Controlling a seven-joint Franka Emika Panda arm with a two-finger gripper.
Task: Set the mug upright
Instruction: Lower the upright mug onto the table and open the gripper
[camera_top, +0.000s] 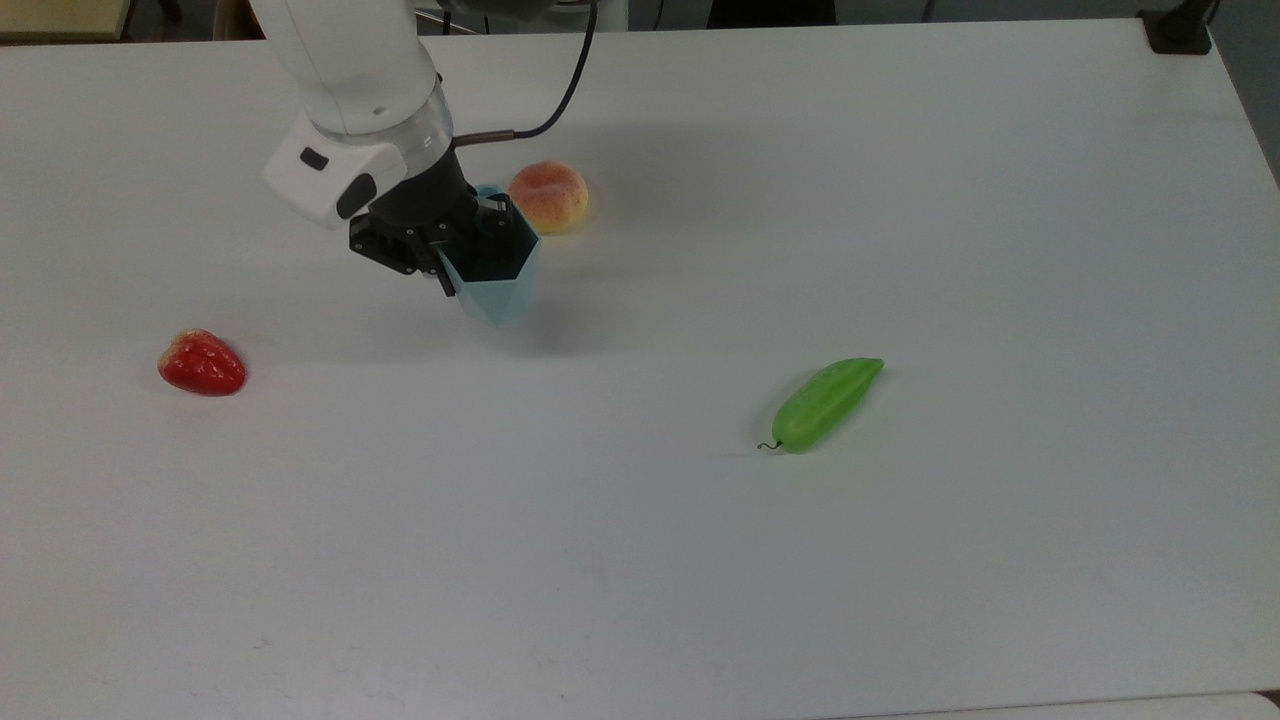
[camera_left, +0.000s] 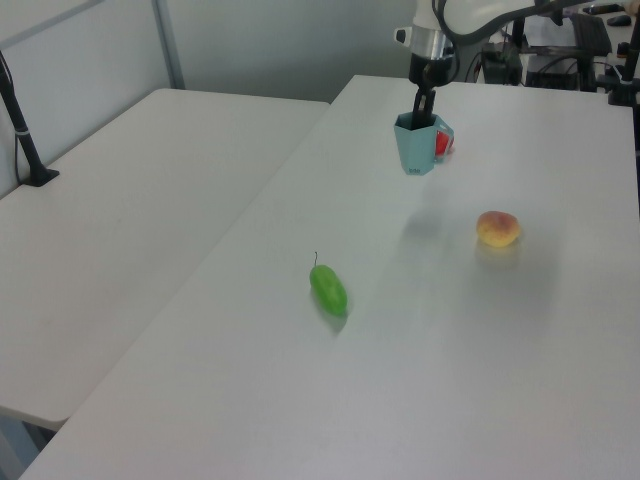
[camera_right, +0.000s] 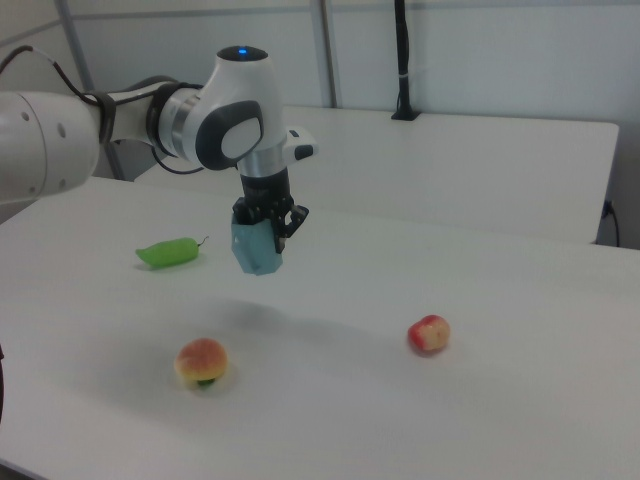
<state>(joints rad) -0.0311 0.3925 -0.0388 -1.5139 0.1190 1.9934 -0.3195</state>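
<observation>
- Worktop (camera_top: 640, 560): broad white surface, its near expanse in the top view bare; nothing here to obstruct a set-down.
- Green plastic pepper (camera_top: 825, 402): lies on its side towards the top view's right, well apart from the tool; judged no hazard.
- Red plastic strawberry (camera_top: 202, 362): rests towards the top view's left, apart from the mug; a sideways drift on the descent could nudge it.
- Pale blue faceted plastic mug (camera_top: 497, 290): held mouth up and close to upright, clear of the worktop, its shadow lying below it in the right view. Narrow base; if released from this height or with a lean, it would likely tip over again.
- Tool (camera_top: 470, 250): black two-finger gripper clamped on the mug's rim wall, one finger inside the mouth, one outside. A one-wall grip is judged weak; the mug could swing or slip. Pulling away slantwise could drag the rim over.
- Peach-coloured plastic peach (camera_top: 547, 197): just beyond the mug in the top view, near but not touching; a set-down drifting that way risks a knock.
</observation>
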